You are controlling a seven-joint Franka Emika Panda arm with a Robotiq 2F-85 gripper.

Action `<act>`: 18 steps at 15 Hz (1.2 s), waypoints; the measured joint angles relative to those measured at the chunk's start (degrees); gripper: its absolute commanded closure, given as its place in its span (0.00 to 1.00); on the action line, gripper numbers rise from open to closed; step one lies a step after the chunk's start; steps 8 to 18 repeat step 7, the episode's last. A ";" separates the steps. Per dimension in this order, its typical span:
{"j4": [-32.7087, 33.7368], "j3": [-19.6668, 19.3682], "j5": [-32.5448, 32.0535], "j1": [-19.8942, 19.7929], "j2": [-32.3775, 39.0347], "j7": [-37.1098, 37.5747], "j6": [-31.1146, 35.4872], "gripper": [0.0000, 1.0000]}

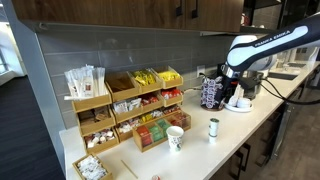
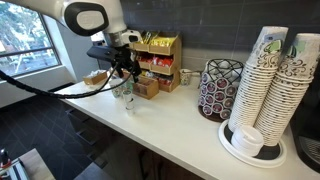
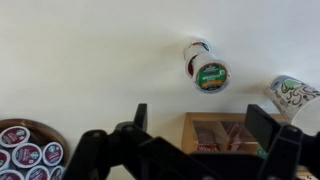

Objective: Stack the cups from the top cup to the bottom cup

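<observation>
Daylight enters from the window [image 2: 22, 40] well beyond the gripper [image 2: 122, 75], leaving its near side dark. In the wrist view the pale counter [image 3: 90, 50] ahead of the gripper glares almost white, and the gripper itself is a blurred black shape. All pictures are coarse.

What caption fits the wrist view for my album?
Open gripper above the counter, near small cups, a printed cup and pods.
</observation>
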 measured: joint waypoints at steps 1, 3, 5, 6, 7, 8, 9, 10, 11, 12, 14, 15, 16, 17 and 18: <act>0.32 -0.65 0.76 -0.28 -1.16 0.23 -1.18 0.00; 0.84 -1.71 1.52 -1.02 -3.17 1.78 -3.30 0.00; 1.08 -2.68 1.66 -1.87 -4.87 3.31 -4.03 0.00; 1.15 -3.16 1.72 -2.26 -5.58 3.99 -4.05 0.00; 1.20 -3.53 1.75 -2.61 -6.14 4.40 -4.09 0.00; 1.20 -3.53 1.75 -2.61 -6.14 4.40 -4.09 0.00; 1.20 -3.53 1.75 -2.61 -6.14 4.40 -4.09 0.00; 1.20 -3.53 1.75 -2.61 -6.14 4.40 -4.09 0.00; 1.20 -3.53 1.75 -2.61 -6.14 4.40 -4.09 0.00; 1.20 -3.53 1.75 -2.61 -6.14 4.40 -4.09 0.00; 1.20 -3.53 1.75 -2.61 -6.14 4.40 -4.09 0.00; 1.20 -3.53 1.75 -2.61 -6.14 4.40 -4.09 0.00; 1.20 -3.53 1.75 -2.61 -6.14 4.40 -4.09 0.00; 1.20 -3.53 1.75 -2.61 -6.14 4.40 -4.09 0.00; 1.20 -3.53 1.75 -2.61 -6.14 4.40 -4.09 0.00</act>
